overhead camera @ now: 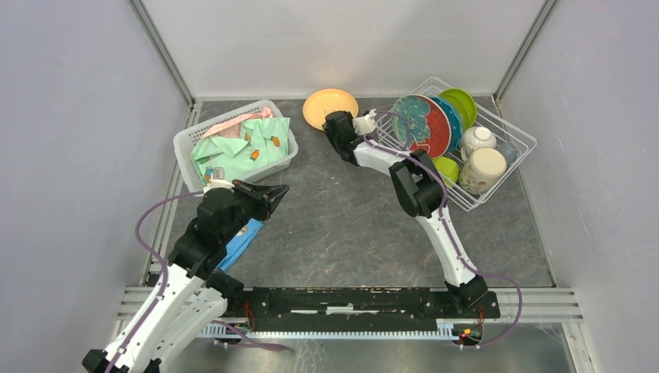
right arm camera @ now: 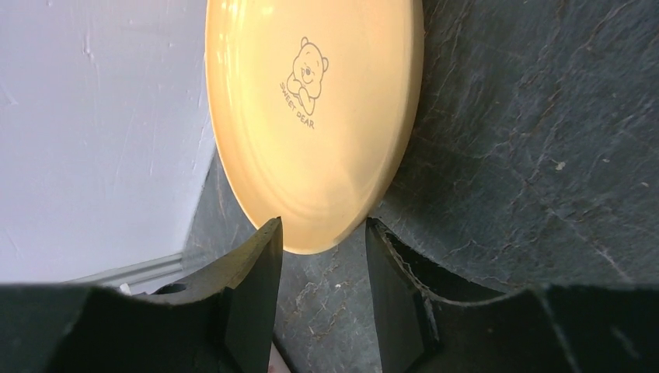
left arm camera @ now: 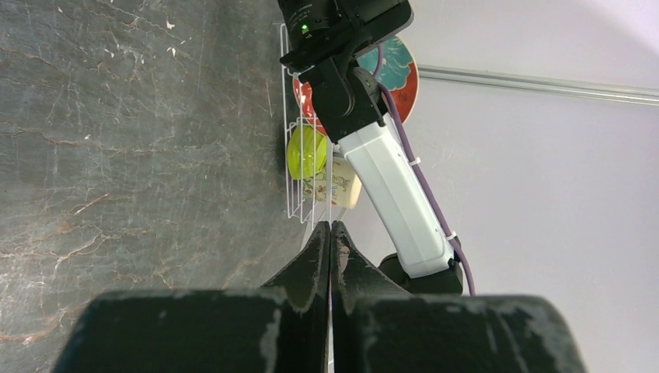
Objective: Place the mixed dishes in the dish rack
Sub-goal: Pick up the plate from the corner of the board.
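An orange plate (overhead camera: 329, 106) with a bear print lies flat on the table at the back middle; it fills the right wrist view (right arm camera: 311, 116). My right gripper (overhead camera: 336, 123) is open at its near rim (right arm camera: 320, 227), jaws either side of the edge, not closed on it. The white wire dish rack (overhead camera: 513, 148) at the back right holds upright red, blue and lime-green plates (overhead camera: 423, 124), a white bowl (overhead camera: 477, 138), a beige mug (overhead camera: 482, 169) and a small green cup (overhead camera: 446, 166). My left gripper (overhead camera: 276, 191) is shut and empty over the left table, fingertips (left arm camera: 331, 229) pressed together.
A white plastic basket (overhead camera: 186, 144) of clothes stands at the back left. A folded blue cloth (overhead camera: 242, 237) lies under the left arm. Grey walls enclose the table on three sides. The rack also shows in the left wrist view (left arm camera: 299, 183).
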Robot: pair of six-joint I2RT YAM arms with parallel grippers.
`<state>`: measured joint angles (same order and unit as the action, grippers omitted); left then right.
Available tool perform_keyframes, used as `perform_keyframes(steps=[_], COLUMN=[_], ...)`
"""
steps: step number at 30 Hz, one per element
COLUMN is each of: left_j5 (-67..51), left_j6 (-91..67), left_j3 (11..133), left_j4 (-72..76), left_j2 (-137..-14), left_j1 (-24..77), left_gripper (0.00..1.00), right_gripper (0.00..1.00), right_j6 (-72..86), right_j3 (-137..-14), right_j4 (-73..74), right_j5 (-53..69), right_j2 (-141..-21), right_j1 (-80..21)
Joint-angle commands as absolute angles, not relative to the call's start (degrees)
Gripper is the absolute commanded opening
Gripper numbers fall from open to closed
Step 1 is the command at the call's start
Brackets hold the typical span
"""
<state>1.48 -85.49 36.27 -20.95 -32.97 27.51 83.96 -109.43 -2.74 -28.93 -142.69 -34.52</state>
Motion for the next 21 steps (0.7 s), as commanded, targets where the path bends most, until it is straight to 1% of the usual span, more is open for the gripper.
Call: perform_keyframes(steps=[1,8,11,14,19,20,21], left_j5=[2.91,3.59,4.74,7.53,8.22,7.66,7.6], left_j6=[-86.71,-86.71,-86.71,-86.71,-86.71,-86.71,-86.71], left_j3=[36.52,36.51,36.34,36.36,36.73,36.72,36.7], left_j4=[-20.09,-20.19,-20.12,-20.15,-20.43,-20.48,-20.41], left_j2=[-32.93,-32.87,-32.73,-33.36,-35.56,-35.6,-35.55], left_j1=[27.86,27.86,27.88,27.87,27.86,27.86,27.86], left_gripper=[0.02,0.02,0.02,0.02,0.02,0.02,0.02], right_gripper=[0.49,0.47,0.43,0.35,0.05,0.01,0.0], right_j6=[87.18,88.55,88.0,87.5,83.77,82.56,81.39], right_j3=[-112.07,-113.54,-114.69,-115.02,-112.37,-111.59,-110.53], right_j4=[-0.39,1.44,1.48,1.0,-2.3,-2.77,-3.84], right_j5=[-30.69,-29.64,-29.57,-29.03,-28.59,-28.94,-29.16], right_j2=[-144.65,-146.4,-147.25,-147.74,-145.72,-144.76,-143.7], right_j1=[-33.21,-32.87,-32.64,-32.33,-32.54,-32.63,-32.71])
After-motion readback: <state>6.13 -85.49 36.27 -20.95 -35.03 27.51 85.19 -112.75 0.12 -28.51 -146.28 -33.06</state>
